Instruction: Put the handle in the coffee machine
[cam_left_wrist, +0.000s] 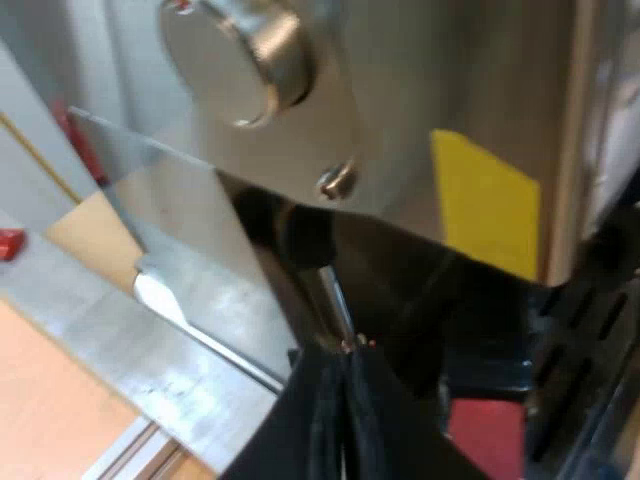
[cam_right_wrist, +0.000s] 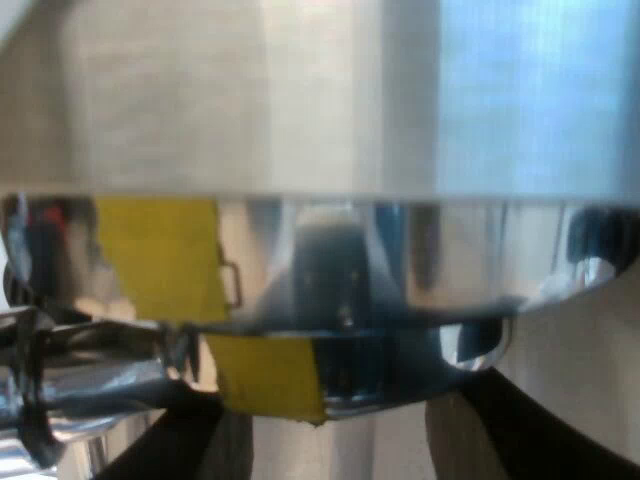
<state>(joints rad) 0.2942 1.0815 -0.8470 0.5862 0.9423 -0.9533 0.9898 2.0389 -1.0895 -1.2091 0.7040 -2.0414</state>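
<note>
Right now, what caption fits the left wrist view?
Left gripper, shut, at the machine's front near its knob and yellow patch.

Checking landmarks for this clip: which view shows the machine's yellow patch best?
The left wrist view: the yellow patch lies nearly whole on the espresso machine's front. The right wrist view has the patch close up, broken across curved shiny metal.

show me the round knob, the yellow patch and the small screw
round knob (cam_left_wrist: 228, 62), left wrist view, on its flat face
yellow patch (cam_left_wrist: 487, 205), left wrist view, at its middle
small screw (cam_left_wrist: 338, 182), left wrist view, on its head
</note>
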